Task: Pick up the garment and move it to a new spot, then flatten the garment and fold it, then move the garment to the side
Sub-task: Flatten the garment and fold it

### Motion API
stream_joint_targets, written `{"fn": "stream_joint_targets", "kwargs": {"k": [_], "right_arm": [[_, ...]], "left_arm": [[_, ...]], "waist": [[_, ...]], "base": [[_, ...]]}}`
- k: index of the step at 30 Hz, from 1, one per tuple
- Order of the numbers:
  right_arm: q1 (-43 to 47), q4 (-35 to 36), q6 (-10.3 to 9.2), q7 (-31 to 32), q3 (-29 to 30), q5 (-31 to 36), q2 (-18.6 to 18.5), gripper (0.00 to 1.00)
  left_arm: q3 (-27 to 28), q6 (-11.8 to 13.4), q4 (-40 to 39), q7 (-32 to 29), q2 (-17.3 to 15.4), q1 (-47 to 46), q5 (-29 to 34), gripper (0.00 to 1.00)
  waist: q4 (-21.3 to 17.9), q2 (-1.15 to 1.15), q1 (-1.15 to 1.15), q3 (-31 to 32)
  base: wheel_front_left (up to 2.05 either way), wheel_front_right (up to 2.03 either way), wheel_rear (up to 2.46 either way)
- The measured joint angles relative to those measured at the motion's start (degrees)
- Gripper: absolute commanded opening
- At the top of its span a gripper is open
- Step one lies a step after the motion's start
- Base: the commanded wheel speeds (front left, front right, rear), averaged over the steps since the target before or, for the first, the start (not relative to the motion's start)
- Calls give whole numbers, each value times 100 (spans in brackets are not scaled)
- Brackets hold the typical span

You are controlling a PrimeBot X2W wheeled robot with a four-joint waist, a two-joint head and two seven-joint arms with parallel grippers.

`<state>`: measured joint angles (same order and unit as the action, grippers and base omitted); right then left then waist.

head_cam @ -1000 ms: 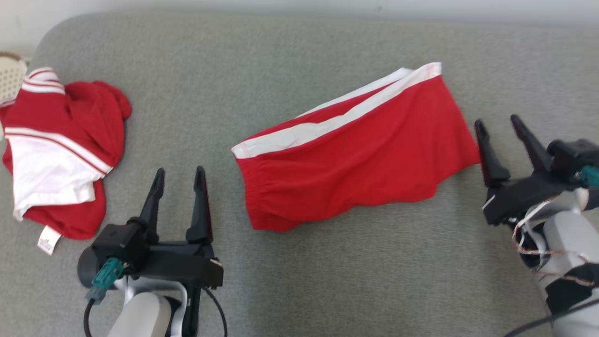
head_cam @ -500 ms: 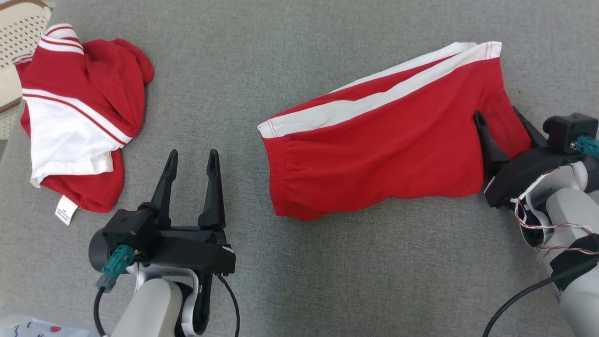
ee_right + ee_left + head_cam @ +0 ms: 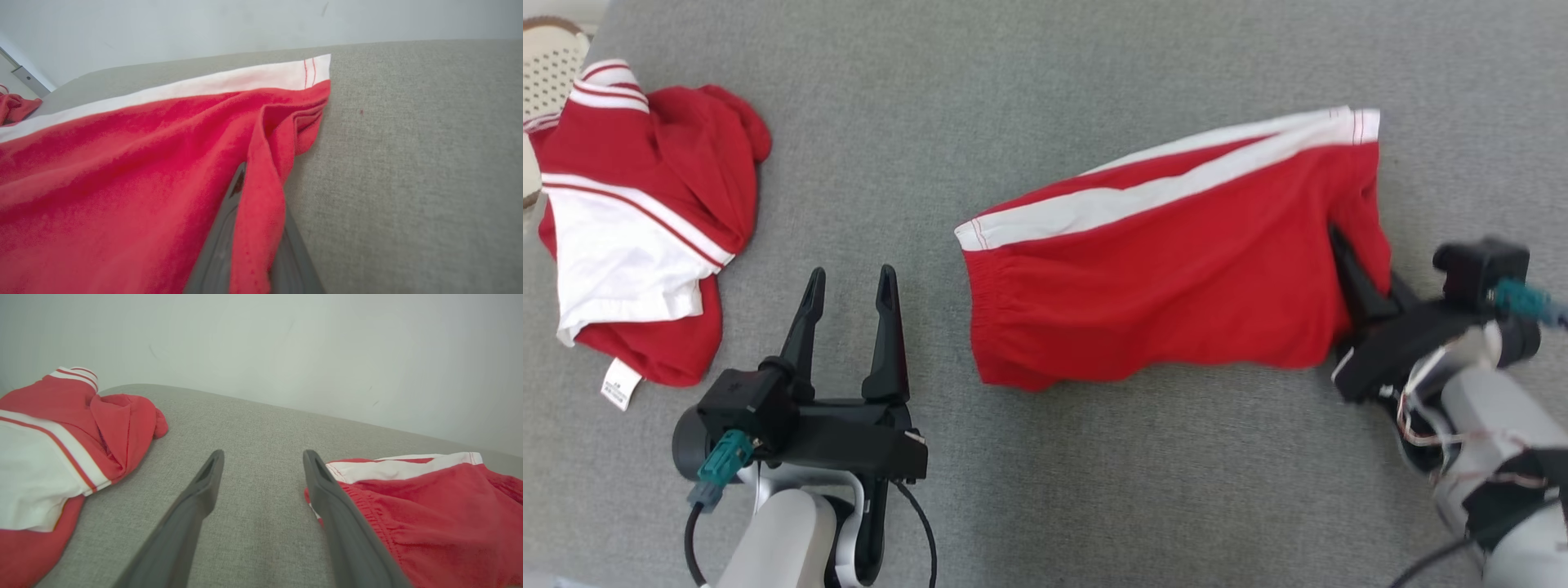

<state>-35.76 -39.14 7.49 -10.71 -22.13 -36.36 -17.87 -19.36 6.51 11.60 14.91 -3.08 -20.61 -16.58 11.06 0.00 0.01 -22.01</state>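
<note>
Garment (image 3: 1160,278), red shorts with a white side stripe, is lying spread on the grey fabric surface (image 3: 1029,490), right of centre in the head view. Right gripper (image 3: 1368,278) is clamping a raised fold at the garment's right-hand edge, fingers narrow with cloth between them. Left gripper (image 3: 850,278) is standing near the waistband end, fingers wide apart, gripping nothing. A second red-and-white garment (image 3: 637,220) is lying crumpled at far left.

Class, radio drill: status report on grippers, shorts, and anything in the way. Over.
Left gripper open, empty, beside shorts. Right gripper shut on shorts' right edge. Shorts lie creased on grey surface. Other garment far left, apart from shorts.
</note>
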Motion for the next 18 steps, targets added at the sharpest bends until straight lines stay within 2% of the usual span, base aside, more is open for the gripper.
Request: {"fn": "stream_joint_targets", "kwargs": {"k": [4, 11, 18], "right_arm": [[593, 464, 0, -200, 83, -104, 11, 0], [1835, 1192, 0, -296, 525, -70, 241, 0], [2720, 1418, 1, -232, 1196, 209, 541, 0]], "left_arm": [[53, -43, 82, 0, 8, 98, -7, 100], [108, -54, 240, 0, -51, 252, 31, 100], [152, -44, 365, -7, -177, 504, 18, 100]], "waist": [[-110, 1, 0, 118], [-353, 1, 0, 384], [-578, 0, -1, 760]], "base": [[0, 0, 0], [0, 0, 0], [0, 0, 0]]}}
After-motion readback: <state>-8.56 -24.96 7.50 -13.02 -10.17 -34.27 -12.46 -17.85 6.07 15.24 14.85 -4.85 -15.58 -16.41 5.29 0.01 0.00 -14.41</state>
